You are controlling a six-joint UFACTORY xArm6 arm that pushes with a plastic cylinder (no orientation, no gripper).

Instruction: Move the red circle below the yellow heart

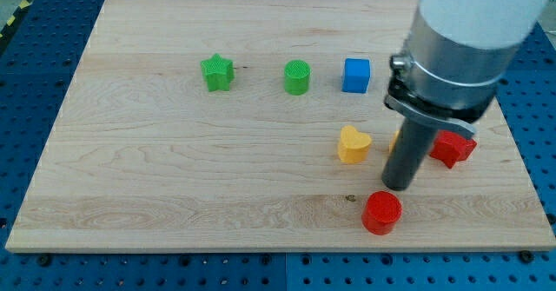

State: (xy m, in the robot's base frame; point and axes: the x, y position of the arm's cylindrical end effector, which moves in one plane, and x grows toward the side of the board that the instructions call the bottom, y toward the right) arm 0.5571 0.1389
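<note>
The red circle [381,212] lies near the board's bottom edge, right of centre. The yellow heart [353,143] lies above it and a little to the left. My tip [397,186] rests on the board just above the red circle's upper right edge, close to it, and to the right of the yellow heart. The rod and arm body hide part of the board's upper right.
A green star [217,72], a green cylinder [297,76] and a blue cube [355,75] stand in a row across the top. A red block [453,146] lies right of the rod. A small orange-yellow piece [395,138] shows beside the rod. The wooden board [156,169] ends just below the red circle.
</note>
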